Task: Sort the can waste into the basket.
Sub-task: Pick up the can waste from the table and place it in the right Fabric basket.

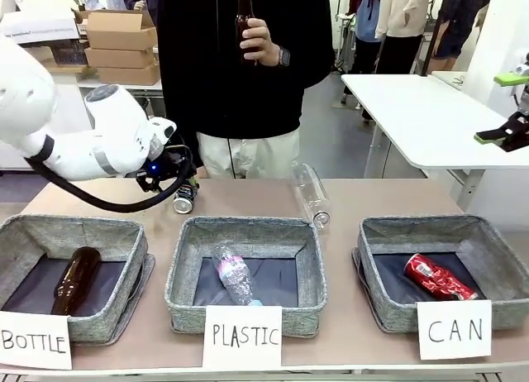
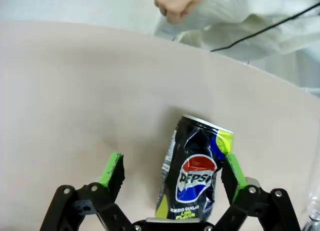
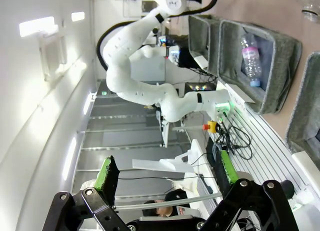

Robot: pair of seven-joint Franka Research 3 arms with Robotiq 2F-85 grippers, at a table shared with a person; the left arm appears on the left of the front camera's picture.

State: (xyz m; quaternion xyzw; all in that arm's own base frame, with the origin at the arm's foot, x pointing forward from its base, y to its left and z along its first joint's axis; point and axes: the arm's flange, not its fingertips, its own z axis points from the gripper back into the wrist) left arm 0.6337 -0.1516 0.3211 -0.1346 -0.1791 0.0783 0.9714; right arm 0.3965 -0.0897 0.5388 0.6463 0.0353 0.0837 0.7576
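Between the left gripper's (image 2: 172, 163) green pads lies the black can (image 2: 197, 173) – on its side on the table, silver top pointing away from the wrist. The jaws stand wide and hold nothing. One pad is hard against the can's side or just beside it, I cannot tell which. The other pad is well apart, so the can sits off-centre in the opening.

It looks dented and is probably empty: light, thin-walled and easy to crush further. The printed skin is likely slick, and the round body may roll. My choice would be a gentle grip across the middle of the body, not the rims.

The can's base is cut off under the gripper's palm in the wrist view. From the front the fingers cover only the far end of the can.

The basket (image 1: 388, 303) is well off to this gripper's right, past another bin, with the red can (image 1: 438, 277) already in it. The right gripper (image 3: 166, 167) hangs clear of the table, wide and empty.
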